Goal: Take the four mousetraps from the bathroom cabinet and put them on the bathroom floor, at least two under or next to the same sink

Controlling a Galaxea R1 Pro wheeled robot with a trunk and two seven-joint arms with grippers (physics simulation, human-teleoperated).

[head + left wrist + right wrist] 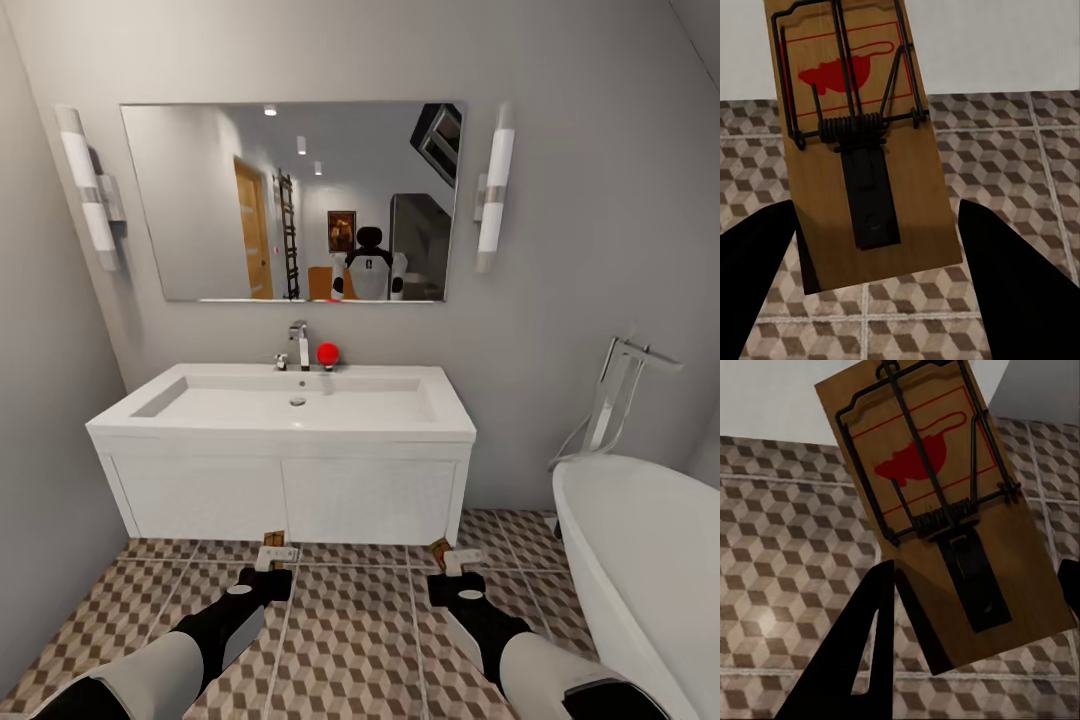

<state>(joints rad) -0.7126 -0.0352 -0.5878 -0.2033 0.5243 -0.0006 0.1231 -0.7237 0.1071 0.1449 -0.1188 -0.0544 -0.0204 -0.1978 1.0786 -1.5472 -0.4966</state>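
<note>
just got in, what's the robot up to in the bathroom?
It faces the white sink unit with both arms stretched low over the patterned floor tiles. The left gripper holds one mousetrap and the right gripper holds another mousetrap, jaws closed on each board's end. Both traps hang just in front of the unit's base, not yet on the floor.

- Left trap: far end is being cut off by the left wrist view's edge; near edge is sitting between the dark fingers, so contact is hidden.
- Right trap: far corner is running out of the right wrist view.
- Head view: both traps are showing too small for any detail, mostly hidden behind the hands.
- Bathtub: is being cut off at the right and lower edges.
- Red object by the tap: too small to identify.
</note>
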